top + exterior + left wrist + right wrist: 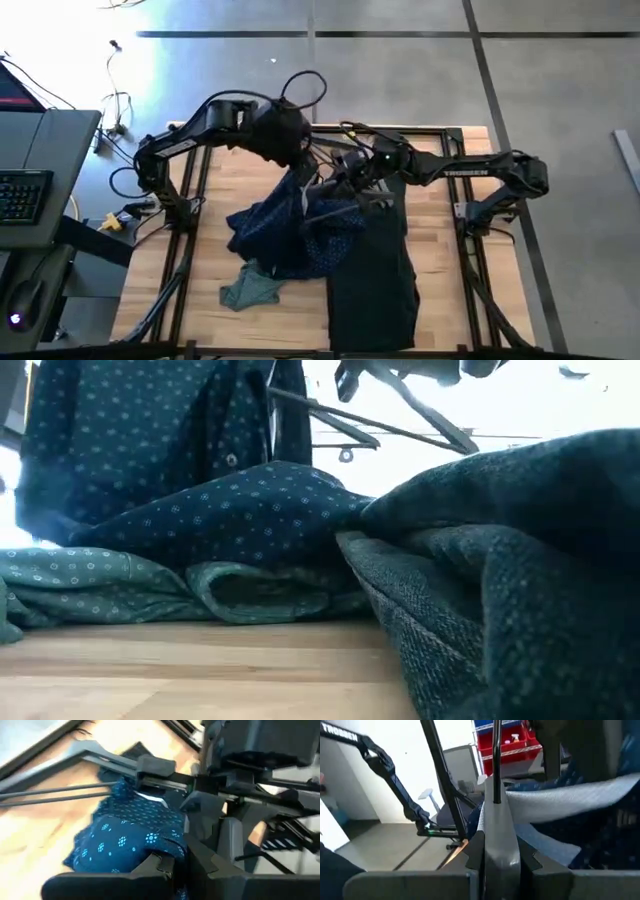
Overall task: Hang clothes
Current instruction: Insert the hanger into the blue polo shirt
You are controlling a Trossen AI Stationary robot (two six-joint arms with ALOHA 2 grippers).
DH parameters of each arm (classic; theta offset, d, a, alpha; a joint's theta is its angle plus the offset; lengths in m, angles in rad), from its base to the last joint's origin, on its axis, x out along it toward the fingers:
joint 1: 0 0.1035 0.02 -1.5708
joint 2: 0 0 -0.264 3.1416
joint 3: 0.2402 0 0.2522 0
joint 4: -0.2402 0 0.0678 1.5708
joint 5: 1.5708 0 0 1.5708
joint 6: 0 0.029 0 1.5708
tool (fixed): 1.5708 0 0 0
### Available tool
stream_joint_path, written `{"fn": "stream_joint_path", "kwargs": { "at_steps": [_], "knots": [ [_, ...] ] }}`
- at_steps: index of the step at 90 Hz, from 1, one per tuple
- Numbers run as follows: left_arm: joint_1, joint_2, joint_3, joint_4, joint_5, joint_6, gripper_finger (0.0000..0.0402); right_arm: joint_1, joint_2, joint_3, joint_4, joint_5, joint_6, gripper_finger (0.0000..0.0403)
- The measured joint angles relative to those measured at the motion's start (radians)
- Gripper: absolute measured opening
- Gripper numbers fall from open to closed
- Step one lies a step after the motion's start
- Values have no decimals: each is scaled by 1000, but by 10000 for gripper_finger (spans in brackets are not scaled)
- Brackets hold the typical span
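Right now the step looks like getting the navy dotted shirt onto the hanger.

On the left, the left pincer hangs over the back middle of the bench. It is clamped on the top of the navy dotted shirt and lifts that part up, while the rest trails down onto the wood. In the left wrist view the soft blue cloth with tiny pale dots bunches right by the fingers.

In the middle, near the front, lies the teal shirt, a small crumpled lump, touching the navy one. It has little dots too, and folds flat and floppy.

Further right is the right pincer, just beside the left one. Its fingers are pressed together on the grey plastic hanger, with broad, flat sloping arms.

On the right, the black trousers stretch long toward the front edge. The cloth looks thick and rough.

Next, I think, the hanger's end must slide inside the shirt's neck. That needs the collar held open and both arms moving gently, since limp cloth slips.
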Motion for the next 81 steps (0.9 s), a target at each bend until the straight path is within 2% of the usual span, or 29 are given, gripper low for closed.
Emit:
{"fn": "stream_joint_path", "kwargs": {
  "at_steps": [15,27,41,53,64,81],
  "knots": [
    [0,-2,6,1,89,-13,28,-22,-84,0,-114,104,-60,28],
    [-7,-2,52,13,79,-39,47,-30,-130,0,-229,197,-131,28],
    [-12,-4,87,153,79,-67,53,-22,-123,0,-238,277,-133,28],
    [-17,-4,87,168,132,-80,53,-7,-117,-28,-118,339,-119,28],
    [-18,-4,87,63,130,-91,59,-12,-122,-127,124,341,3,28],
    [-16,-2,87,0,124,-91,79,-36,-120,-288,341,379,144,28]
  ]
}}
